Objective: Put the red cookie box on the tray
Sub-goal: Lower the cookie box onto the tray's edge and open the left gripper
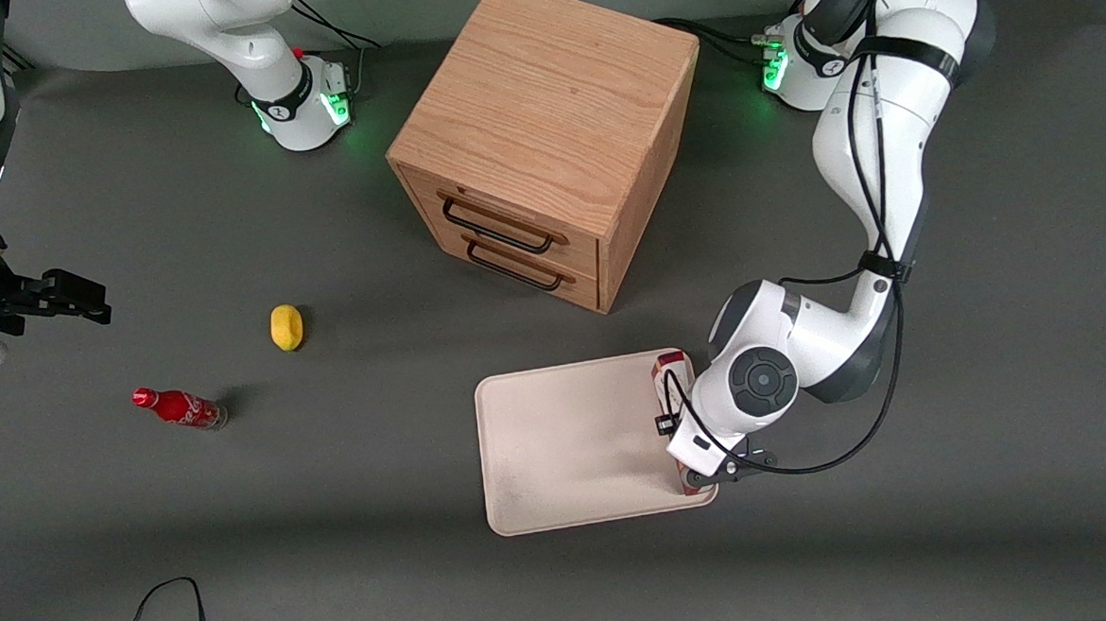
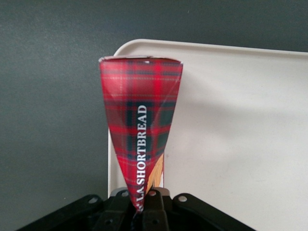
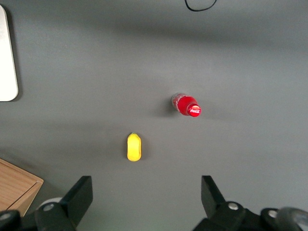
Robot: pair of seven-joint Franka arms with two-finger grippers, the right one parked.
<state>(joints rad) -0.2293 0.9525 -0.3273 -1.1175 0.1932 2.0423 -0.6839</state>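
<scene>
The red cookie box (image 1: 670, 377), a slim carton in red tartan, is held at the cream tray's (image 1: 569, 442) rim at the working arm's end. In the left wrist view the box (image 2: 142, 110) reaches from between the fingers out to the tray's (image 2: 240, 120) rounded corner. My left gripper (image 2: 143, 207) is shut on the box's middle. In the front view the wrist sits over the box and hides most of it and the fingers. I cannot tell whether the box touches the tray.
A wooden two-drawer cabinet (image 1: 544, 141) stands farther from the front camera than the tray. A yellow lemon (image 1: 286, 326) and a small red soda bottle (image 1: 179, 408) lie toward the parked arm's end. A black cable (image 1: 162, 615) loops at the table's front edge.
</scene>
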